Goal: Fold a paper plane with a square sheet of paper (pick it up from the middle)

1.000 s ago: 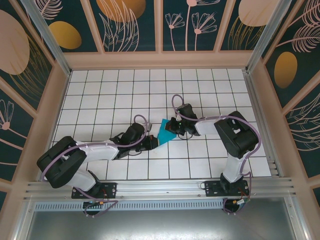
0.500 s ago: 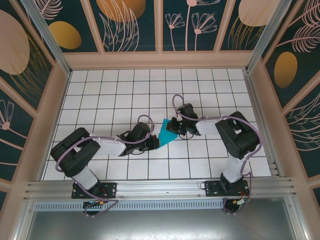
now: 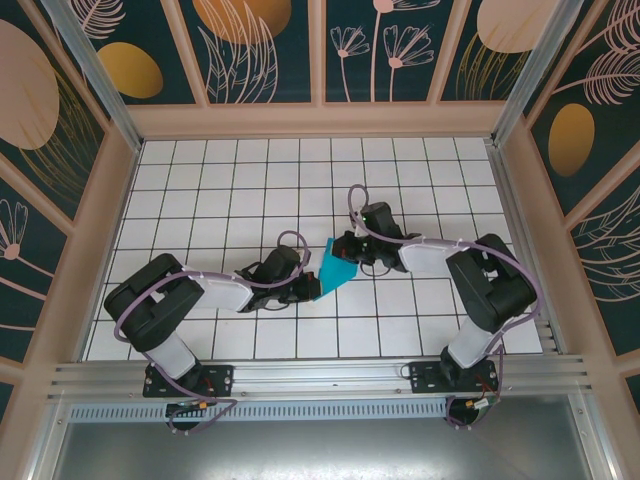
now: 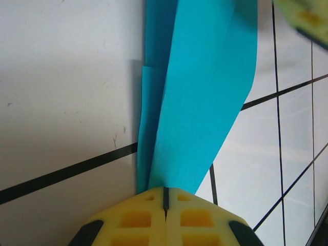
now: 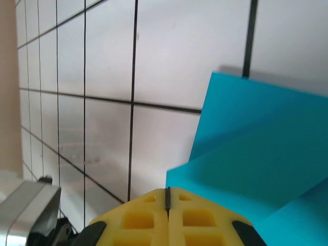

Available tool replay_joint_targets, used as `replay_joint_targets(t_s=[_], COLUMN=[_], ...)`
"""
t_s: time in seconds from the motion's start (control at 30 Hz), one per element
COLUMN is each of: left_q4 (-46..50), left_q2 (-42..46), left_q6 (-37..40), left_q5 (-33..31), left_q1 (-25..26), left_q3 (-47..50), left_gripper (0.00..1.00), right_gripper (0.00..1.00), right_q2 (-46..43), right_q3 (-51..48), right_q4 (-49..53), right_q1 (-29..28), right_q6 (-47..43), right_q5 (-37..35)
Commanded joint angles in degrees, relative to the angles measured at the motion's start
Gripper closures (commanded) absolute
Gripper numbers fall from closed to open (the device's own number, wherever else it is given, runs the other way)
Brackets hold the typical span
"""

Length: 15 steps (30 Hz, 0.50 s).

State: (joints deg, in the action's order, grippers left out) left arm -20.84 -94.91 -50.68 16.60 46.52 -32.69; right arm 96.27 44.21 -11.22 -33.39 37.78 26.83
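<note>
Near the middle of the tiled counter [image 3: 200,190], between both arms: square sheet of paper [image 3: 337,268], creased into a smaller layered teal shape, lying on the tiles. Pinched at its narrow near end by left pincer [image 4: 165,197], clamped fully shut, with teal layers fanning away from the closed tips. Not held by right pincer [image 5: 167,195], likewise clamped shut, but above the paper.

Risks, as judged: could tear at the left clamp if pulled; could skew the crease or gain a stray wrinkle if twisted by one wrist; could spring open and lose alignment if released. Calls for slow, matched motion.
</note>
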Motion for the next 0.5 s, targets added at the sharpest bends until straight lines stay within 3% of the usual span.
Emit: replay_joint_targets(t_s=[0.0,0.47], left_q4=[3.6,0.8], left_q2=[-1.3,0.4], left_q6=[0.8,0.6], left_q5=[-0.6,0.2], left_q1=[0.3,0.3], left_q3=[1.3,0.6], left_gripper=[1.00,1.00], right_gripper=[1.00,1.00], right_q2=[0.0,6.2], right_q3=[-2.5,-1.1], right_q4=[-1.2,2.5], right_q1=[-2.1,-3.9], right_q6=[-1.5,-3.5], right_q5=[2.7,1.2])
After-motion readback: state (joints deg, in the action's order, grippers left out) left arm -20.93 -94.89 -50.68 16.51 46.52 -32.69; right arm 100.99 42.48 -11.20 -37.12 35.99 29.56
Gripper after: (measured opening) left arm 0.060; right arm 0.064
